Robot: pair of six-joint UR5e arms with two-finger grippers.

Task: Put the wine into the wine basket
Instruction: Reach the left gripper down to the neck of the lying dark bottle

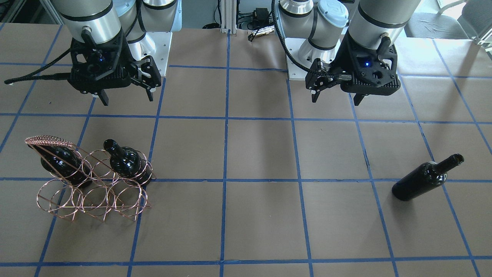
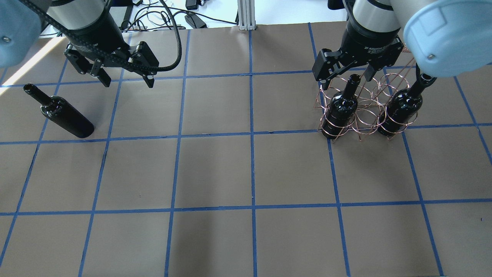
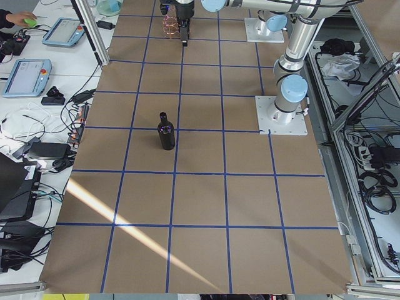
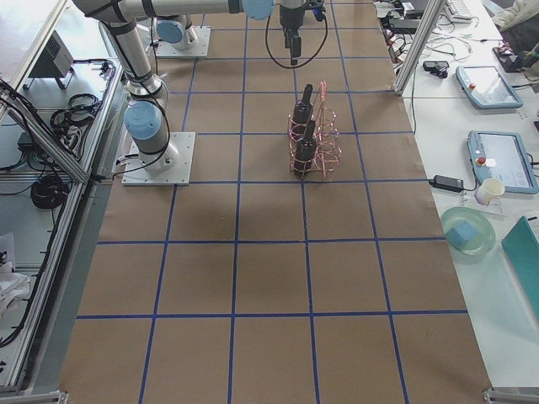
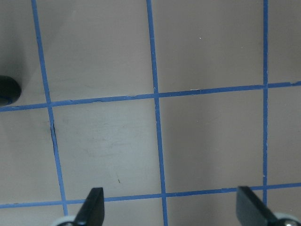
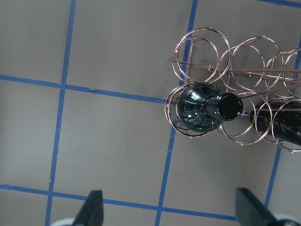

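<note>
**Wine upright on the counter, both pairs of fingers spread**

Standing upright on the matte brown counter (image 1: 261,154), on the robot's left: the wine (image 1: 426,177). Glossy black glass, unlabelled, round shoulders narrowing to a long thin neck with an open rim, neck pointing up. Well apart from the wine basket (image 1: 94,207), over on the robot's right.

Thin rose-copper wire there, bent into round rings in two rows, with slanted sides and a coiled handle (image 1: 48,141) at the outer end. Holding an inner bottle (image 1: 125,161) and an outer bottle (image 1: 63,163) of the same dark glass, each neck-up through rings of the row nearer the robot.

Blue tape lines (image 1: 226,154) crossing the counter in a square grid.

Left fingers (image 5: 92,207), flat, black and blunt-tipped, spread wide above bare counter near the wine, touching nothing. Right fingers (image 6: 91,207), likewise wide apart and gripping nothing, hanging over the basket above the inner bottle's open mouth.
</note>
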